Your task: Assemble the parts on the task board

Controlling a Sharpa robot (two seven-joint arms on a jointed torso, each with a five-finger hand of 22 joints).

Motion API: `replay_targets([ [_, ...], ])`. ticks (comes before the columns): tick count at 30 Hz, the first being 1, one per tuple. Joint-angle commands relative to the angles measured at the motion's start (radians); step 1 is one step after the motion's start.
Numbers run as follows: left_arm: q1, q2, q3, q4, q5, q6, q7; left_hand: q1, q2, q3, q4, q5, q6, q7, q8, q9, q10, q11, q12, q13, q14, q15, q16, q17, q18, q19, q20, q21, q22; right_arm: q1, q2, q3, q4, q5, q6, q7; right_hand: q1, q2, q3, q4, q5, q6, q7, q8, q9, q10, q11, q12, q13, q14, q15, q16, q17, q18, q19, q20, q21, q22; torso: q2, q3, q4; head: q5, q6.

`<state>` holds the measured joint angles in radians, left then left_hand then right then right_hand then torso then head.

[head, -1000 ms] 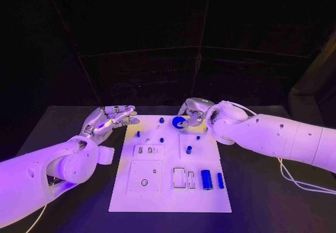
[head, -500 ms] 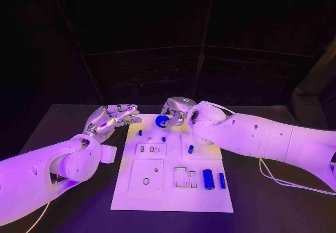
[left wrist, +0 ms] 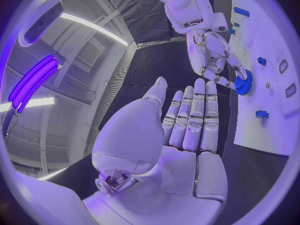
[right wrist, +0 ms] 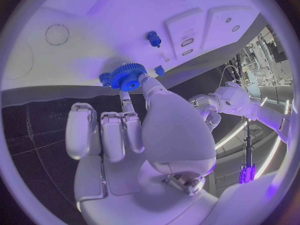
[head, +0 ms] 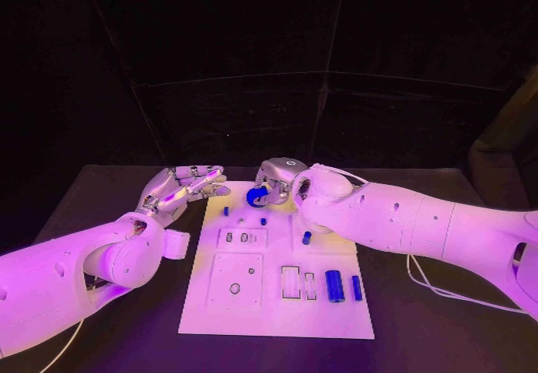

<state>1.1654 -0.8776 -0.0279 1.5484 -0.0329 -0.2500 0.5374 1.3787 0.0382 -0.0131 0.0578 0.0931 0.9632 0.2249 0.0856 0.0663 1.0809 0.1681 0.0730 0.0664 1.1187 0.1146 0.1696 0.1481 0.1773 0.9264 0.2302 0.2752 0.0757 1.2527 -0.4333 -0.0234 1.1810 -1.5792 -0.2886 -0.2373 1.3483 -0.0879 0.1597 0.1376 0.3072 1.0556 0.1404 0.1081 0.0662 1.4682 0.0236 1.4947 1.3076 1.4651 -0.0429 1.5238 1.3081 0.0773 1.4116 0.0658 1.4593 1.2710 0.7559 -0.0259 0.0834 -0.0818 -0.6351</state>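
We see the silver right hand [head: 277,180] pinching a toothed blue plastic gear [right wrist: 127,76] over the flat white task board [head: 276,311], while the left hand [head: 183,189] hovers empty, fingers apart.

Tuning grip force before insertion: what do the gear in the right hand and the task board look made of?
Blue gear: likely moulded or printed plastic, matte, evenly coloured, crisp teeth, no metallic glint. Task board: smooth white plate, probably plastic or painted, with a soft sheen; can't tell which. The right hand holds the gear in its fingertips.
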Motion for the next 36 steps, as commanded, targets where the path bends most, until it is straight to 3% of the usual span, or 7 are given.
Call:
replay_targets([
  [1, 0.002, 0.001, 0.001, 0.001, -0.004, 0.016, 0.002, 0.0, 0.011, -0.002, -0.005, -0.006, 0.0, 0.003, -0.006, -0.001, -0.008, 0.002, -0.003, -0.001, -0.001, 0.007, -0.007, 0.002, 0.006, -0.001, 0.003, -0.006, -0.002, -0.001, 0.004, 0.0, -0.003, -0.044, 0.039, -0.006, -0.01, -0.006, 0.001, -0.005, -0.014, 0.018, -0.019, -0.012, -0.001, 0.061, 0.011, -0.01, 0.189, 0.077, 0.006, -0.002, 0.116, -0.014, -0.005, 0.005, -0.004, -0.002, 0.0, 0.0006, -0.0001, -0.002, -0.001],
  [4, 0.002, 0.001, 0.001, 0.001, -0.004, 0.017, 0.0, 0.0, 0.011, -0.002, -0.005, -0.006, 0.0, 0.003, -0.006, -0.001, -0.008, 0.002, -0.003, -0.001, -0.001, 0.007, -0.007, 0.002, 0.006, -0.001, 0.003, -0.006, -0.002, -0.003, 0.006, 0.0, -0.005, -0.054, 0.036, -0.009, -0.026, -0.018, -0.003, -0.007, -0.058, -0.01, -0.009, -0.033, -0.002, 0.055, 0.02, -0.022, 0.181, 0.077, 0.014, -0.002, 0.117, -0.014, -0.006, 0.011, -0.006, -0.005, 0.0, 0.0004, -0.0001, 0.001, -0.003],
  [6, 0.002, 0.001, 0.001, 0.001, -0.004, 0.02, -0.003, 0.0, 0.011, -0.002, -0.005, -0.006, 0.0, 0.003, -0.006, -0.001, -0.008, 0.002, -0.003, -0.001, -0.001, 0.007, -0.007, 0.002, 0.006, -0.001, 0.004, -0.006, -0.002, -0.003, 0.006, 0.0, -0.005, -0.058, 0.034, -0.009, -0.051, -0.026, -0.018, 0.0, -0.181, -0.046, -0.001, -0.047, -0.002, 0.045, 0.029, -0.042, 0.165, 0.078, 0.022, 0.0, 0.122, -0.014, -0.007, 0.019, -0.007, -0.006, 0.0, -0.0001, -0.0015, 0.004, -0.003],
  [9, 0.002, 0.001, 0.001, 0.002, -0.004, 0.023, -0.007, 0.0, 0.012, -0.002, -0.005, -0.006, 0.0, 0.003, -0.006, -0.001, -0.008, 0.002, -0.004, -0.001, -0.001, 0.007, -0.007, 0.002, 0.006, -0.002, 0.004, -0.006, -0.002, -0.004, 0.007, 0.0, -0.007, -0.062, 0.031, -0.011, -0.08, -0.041, -0.045, 0.015, -0.239, -0.084, 0.01, -0.048, -0.003, 0.037, 0.039, -0.054, 0.155, 0.079, 0.03, 0.001, 0.126, -0.014, -0.008, 0.027, -0.008, -0.007, -0.001, 0.0003, -0.002, 0.003, -0.004],
  [20, 0.002, 0.001, 0.001, -0.004, -0.004, 0.034, -0.016, -0.001, 0.012, -0.002, -0.005, -0.006, 0.0, 0.003, -0.006, -0.001, -0.008, 0.002, -0.004, -0.001, -0.001, 0.007, -0.008, 0.002, 0.007, -0.002, 0.004, -0.006, -0.002, -0.004, 0.005, -0.001, -0.011, -0.069, 0.057, -0.019, -0.111, -0.042, -0.092, 0.069, -0.229, -0.108, 0.018, -0.044, 0.001, 0.027, 0.048, -0.068, 0.145, 0.079, 0.04, 0.002, 0.129, -0.012, -0.012, 0.039, -0.012, -0.014, 0.0, 0.0006, -0.0011, 0.005, -0.002],
  [24, 0.002, 0.001, 0.001, -0.005, -0.004, 0.034, -0.017, -0.001, 0.012, -0.002, -0.005, -0.006, 0.0, 0.003, -0.006, -0.001, -0.008, 0.002, -0.004, -0.001, -0.001, 0.007, -0.008, 0.002, 0.007, -0.001, 0.004, -0.007, -0.002, -0.004, 0.0, -0.001, -0.01, -0.064, 0.059, -0.021, -0.128, -0.024, -0.116, 0.099, -0.17, -0.105, 0.018, -0.042, 0.002, 0.027, 0.048, -0.067, 0.146, 0.079, 0.04, 0.002, 0.131, -0.012, -0.012, 0.04, -0.012, -0.014, -0.001, 0.0002, -0.0011, 0.003, -0.002],
  [36, 0.002, -0.004, 0.001, -0.01, -0.004, 0.033, -0.016, -0.002, 0.012, -0.002, -0.005, -0.006, 0.0, 0.003, -0.007, -0.001, -0.008, 0.003, -0.004, -0.001, 0.0, 0.007, -0.008, 0.002, 0.007, -0.001, 0.004, -0.007, -0.002, -0.005, -0.145, -0.001, 0.073, 0.144, -0.163, 0.25, -0.079, -0.006, -0.148, 0.074, -0.119, -0.114, 0.02, -0.045, 0.0, 0.025, 0.049, -0.072, 0.143, 0.079, 0.041, 0.003, 0.134, -0.01, -0.017, 0.039, -0.016, -0.022, -0.004, 0.0023, -0.0109, 0.001, 0.009],
])
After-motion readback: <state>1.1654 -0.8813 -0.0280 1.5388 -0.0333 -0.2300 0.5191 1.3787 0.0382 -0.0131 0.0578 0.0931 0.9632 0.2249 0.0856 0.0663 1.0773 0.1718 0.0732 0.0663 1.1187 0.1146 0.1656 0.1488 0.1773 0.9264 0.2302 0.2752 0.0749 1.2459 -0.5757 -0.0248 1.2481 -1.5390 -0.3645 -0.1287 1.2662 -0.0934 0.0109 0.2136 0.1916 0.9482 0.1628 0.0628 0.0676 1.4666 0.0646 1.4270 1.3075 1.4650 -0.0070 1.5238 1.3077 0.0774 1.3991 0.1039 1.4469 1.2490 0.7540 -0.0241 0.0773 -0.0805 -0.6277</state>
